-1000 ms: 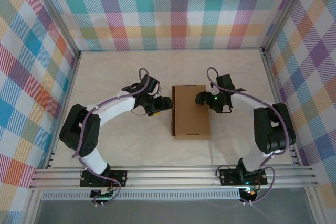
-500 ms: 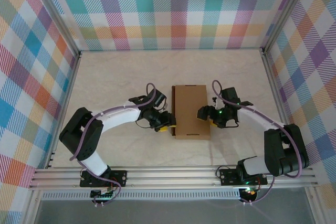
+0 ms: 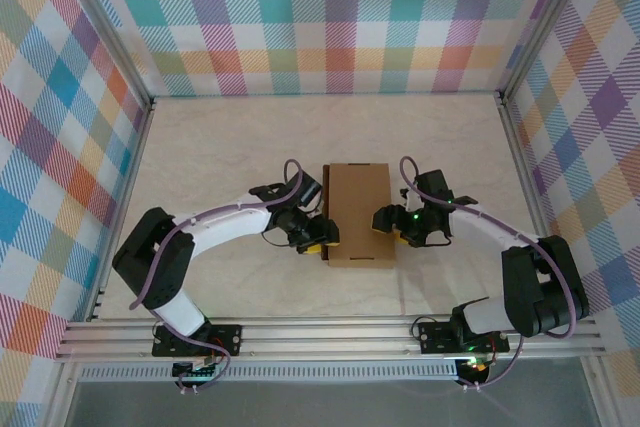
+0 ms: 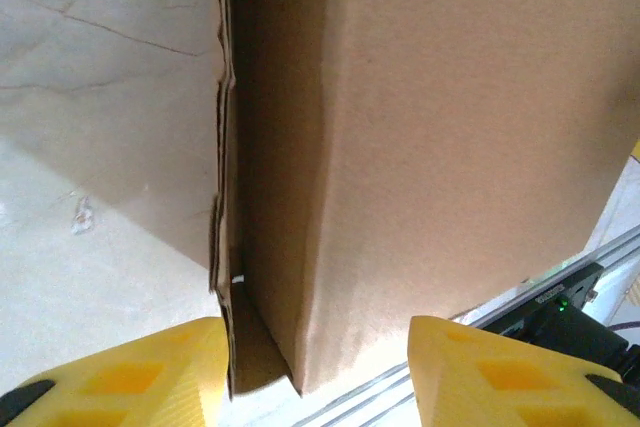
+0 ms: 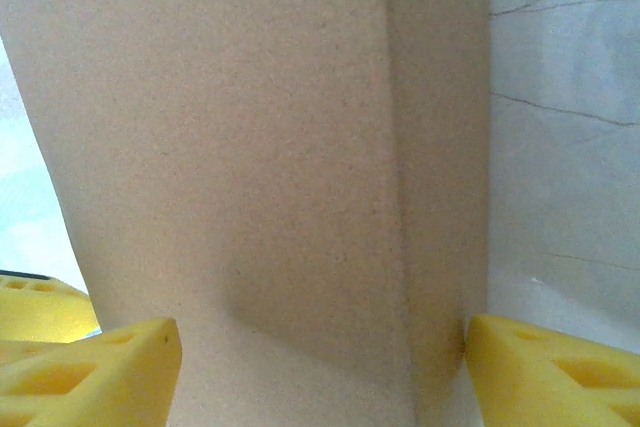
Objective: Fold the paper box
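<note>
Lying mid-table: paper box (image 3: 360, 212), plain brown cardboard, on a pale marbled tabletop (image 3: 220, 147). Left gripper (image 3: 322, 240) sits at its near-left corner and right gripper (image 3: 386, 218) at its right side. Each pair of yellow fingers (image 4: 130, 372) straddles the cardboard; whether clamped or slack cannot be told.

From my remote station, the paper box (image 4: 420, 147) runs off the top and right of the left wrist view. The left gripper (image 4: 315, 347) has its yellow fingers (image 4: 130, 377) cut off by the bottom edge. In the right wrist view, the right gripper (image 5: 320, 337) is cropped the same way, and I cannot tell whether its fingers (image 5: 90, 372) press against the paper box.
</note>
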`<state>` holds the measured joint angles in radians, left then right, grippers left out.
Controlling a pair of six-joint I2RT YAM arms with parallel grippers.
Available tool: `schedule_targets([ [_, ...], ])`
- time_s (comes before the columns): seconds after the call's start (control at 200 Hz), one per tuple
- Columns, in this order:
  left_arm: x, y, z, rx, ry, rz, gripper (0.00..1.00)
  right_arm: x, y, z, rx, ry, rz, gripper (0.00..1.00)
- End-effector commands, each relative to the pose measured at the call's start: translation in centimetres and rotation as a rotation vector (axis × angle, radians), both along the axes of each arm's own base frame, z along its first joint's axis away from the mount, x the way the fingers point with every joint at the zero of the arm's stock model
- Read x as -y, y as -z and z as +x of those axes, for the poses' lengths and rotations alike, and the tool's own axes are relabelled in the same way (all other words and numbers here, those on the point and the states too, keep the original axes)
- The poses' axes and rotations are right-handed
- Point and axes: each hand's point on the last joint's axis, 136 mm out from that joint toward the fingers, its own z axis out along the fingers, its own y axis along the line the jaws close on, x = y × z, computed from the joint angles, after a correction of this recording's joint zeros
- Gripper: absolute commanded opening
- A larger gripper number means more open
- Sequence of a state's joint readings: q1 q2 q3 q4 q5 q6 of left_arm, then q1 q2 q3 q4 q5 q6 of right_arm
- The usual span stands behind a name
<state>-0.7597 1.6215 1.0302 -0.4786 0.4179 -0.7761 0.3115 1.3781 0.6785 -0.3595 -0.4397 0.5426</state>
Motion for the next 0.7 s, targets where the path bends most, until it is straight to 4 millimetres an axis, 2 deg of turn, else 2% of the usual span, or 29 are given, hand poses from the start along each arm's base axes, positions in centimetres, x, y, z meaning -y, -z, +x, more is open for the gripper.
schedule_targets([
  [0.0, -1.1, -1.5, -0.4, 0.045, 0.012, 0.046, 0.54, -0.4, 0.1, -0.3, -0.013, -0.005, 0.017, 0.76],
  [0.075, -1.6, -0.4, -0.8, 0.016, -0.004, 0.062, 0.59, -0.5, 0.1, -0.2, -0.013, -0.007, 0.019, 0.76],
  [0.175, -1.3, 0.5, -1.3, -0.018, -0.013, 0.052, 0.61, -0.6, 0.0, -0.1, -0.012, -0.011, 0.021, 0.76],
  [0.325, -0.1, 0.5, -0.9, -0.014, -0.006, 0.004, 0.62, -0.6, 0.2, -0.1, -0.021, -0.013, 0.024, 0.76],
  [0.48, 1.1, 1.2, -1.1, -0.057, 0.008, -0.023, 0.60, -0.6, 0.1, 0.0, -0.021, -0.009, 0.026, 0.76],
  [0.695, 1.2, 1.8, -1.5, -0.085, 0.010, -0.016, 0.53, -0.7, 0.0, -0.1, -0.023, 0.000, 0.030, 0.76],
])
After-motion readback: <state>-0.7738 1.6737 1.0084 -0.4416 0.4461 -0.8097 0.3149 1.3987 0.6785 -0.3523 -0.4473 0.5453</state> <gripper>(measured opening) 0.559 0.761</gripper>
